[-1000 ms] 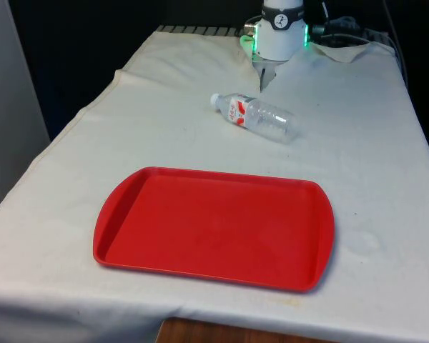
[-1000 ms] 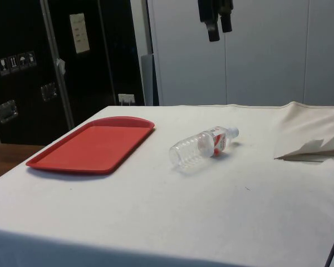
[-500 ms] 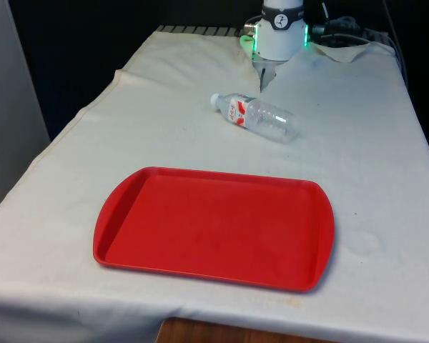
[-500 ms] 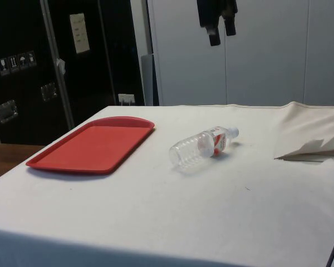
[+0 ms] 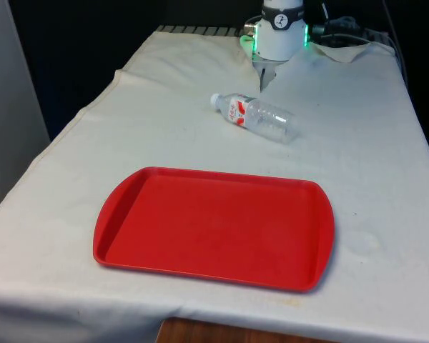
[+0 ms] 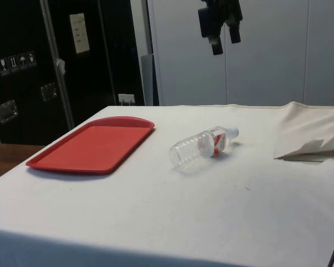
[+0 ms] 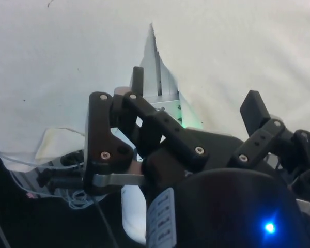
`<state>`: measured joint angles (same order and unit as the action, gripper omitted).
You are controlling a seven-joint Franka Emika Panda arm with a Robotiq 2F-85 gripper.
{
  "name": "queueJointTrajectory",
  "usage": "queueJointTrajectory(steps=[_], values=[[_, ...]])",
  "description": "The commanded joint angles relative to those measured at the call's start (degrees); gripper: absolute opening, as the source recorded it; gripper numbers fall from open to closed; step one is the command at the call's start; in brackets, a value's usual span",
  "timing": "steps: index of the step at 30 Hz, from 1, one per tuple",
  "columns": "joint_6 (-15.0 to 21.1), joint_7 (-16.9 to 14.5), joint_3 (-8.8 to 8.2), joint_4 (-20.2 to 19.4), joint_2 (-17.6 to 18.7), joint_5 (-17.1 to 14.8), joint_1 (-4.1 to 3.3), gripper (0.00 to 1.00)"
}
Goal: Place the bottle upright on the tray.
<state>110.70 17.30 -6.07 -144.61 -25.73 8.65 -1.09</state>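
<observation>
A clear plastic bottle (image 5: pixel 256 117) with a red and white label and a white cap lies on its side on the white cloth, beyond the tray's far edge. In the side view the bottle (image 6: pixel 201 147) rests to the right of the tray. The red tray (image 5: pixel 214 225) lies flat near the table's front edge with nothing on it; the side view has the tray (image 6: pixel 94 144) at the left. My gripper (image 6: pixel 225 43) hangs high above the bottle, open and holding nothing. In the wrist view the gripper (image 7: pixel 196 93) has its black fingers (image 7: pixel 138 81) spread apart over bare cloth.
The robot's base (image 5: pixel 280 30) stands at the table's far end, with cables and a crumpled fold of cloth (image 5: pixel 347 44) beside it. That raised fold (image 6: pixel 312 147) shows at the side view's right. Dark cabinets (image 6: pixel 39 61) stand behind the tray.
In the side view the gripper has come down a little and shifted slightly right. Bottle and tray have not moved.
</observation>
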Motion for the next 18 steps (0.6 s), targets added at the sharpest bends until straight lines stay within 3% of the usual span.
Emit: queueJointTrajectory(steps=[1, 6, 18], values=[[0.6, 0.8, 0.17, -0.2, 0.0, 0.6, 0.29, 1.00], [0.1, 2.5, 0.34, -0.2, 0.1, 1.5, 0.17, 1.00], [-0.1, 2.1, 0.17, -0.1, 0.2, 1.1, 0.06, 1.00]])
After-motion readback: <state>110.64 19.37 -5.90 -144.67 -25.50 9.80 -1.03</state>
